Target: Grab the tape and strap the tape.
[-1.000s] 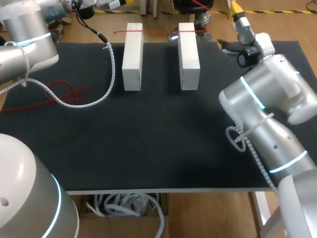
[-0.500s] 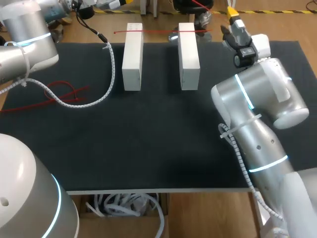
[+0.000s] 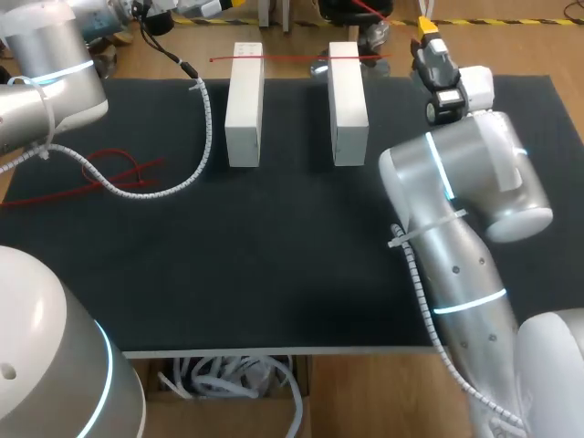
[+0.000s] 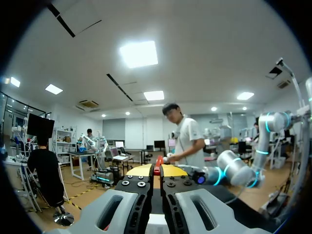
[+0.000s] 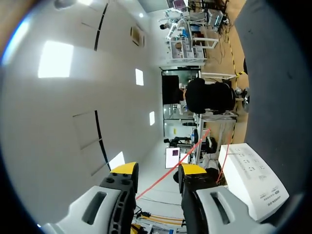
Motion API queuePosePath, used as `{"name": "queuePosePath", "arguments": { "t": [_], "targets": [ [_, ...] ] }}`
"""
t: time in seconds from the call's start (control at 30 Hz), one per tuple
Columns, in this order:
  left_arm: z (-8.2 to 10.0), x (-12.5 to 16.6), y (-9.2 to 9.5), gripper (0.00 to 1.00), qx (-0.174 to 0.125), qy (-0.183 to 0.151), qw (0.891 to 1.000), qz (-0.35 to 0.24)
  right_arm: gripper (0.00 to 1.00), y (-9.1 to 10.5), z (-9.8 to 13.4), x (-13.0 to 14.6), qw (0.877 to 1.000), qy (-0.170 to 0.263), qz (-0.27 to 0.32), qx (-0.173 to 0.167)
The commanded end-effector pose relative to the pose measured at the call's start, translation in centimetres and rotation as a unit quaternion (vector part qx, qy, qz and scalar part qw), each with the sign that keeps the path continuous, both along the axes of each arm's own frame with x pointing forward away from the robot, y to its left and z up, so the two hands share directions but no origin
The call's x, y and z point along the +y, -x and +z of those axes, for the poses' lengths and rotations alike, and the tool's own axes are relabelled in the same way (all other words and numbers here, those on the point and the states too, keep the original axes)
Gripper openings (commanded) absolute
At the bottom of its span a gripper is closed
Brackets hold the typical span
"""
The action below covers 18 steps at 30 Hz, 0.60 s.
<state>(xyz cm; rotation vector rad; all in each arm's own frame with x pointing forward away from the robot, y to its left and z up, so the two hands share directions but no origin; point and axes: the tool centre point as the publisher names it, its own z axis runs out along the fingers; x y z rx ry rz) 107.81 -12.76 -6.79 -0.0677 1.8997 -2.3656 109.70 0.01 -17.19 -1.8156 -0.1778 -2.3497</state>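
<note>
Black matting covers the surface (image 3: 274, 274). At upper left, the left tool (image 4: 158, 170) pinches a red tape end (image 4: 158, 161). At upper centre, another red tape (image 3: 292, 58) spans two white blocks (image 3: 245, 105). It is likely light, limp and slippery, and best pinched beyond a block. The right tool (image 5: 158, 169) straddles the left tool's tape, fingers apart.

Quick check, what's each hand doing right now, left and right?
Left hand: closed, pinching a bit of red tape between its tips.
Right hand: open; the red tape runs between its fingers, not gripped.
</note>
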Motion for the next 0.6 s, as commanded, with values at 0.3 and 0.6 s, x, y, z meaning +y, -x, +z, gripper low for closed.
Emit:
{"name": "queuePosePath", "arguments": {
  "t": [0.3, 0.6],
  "targets": [
    [-0.03, -0.02, 0.03, 0.00, 0.000, 0.000, 1.000, 0.001, 0.17, -0.20, -0.24, -0.19, 0.998, -0.013, -0.067, 0.007],
    [-0.03, -0.02, 0.03, 0.00, 0.000, 0.000, 1.000, 0.001, 0.00, -0.13, -0.28, -0.19, 0.998, -0.012, -0.064, 0.009]
  ]
}}
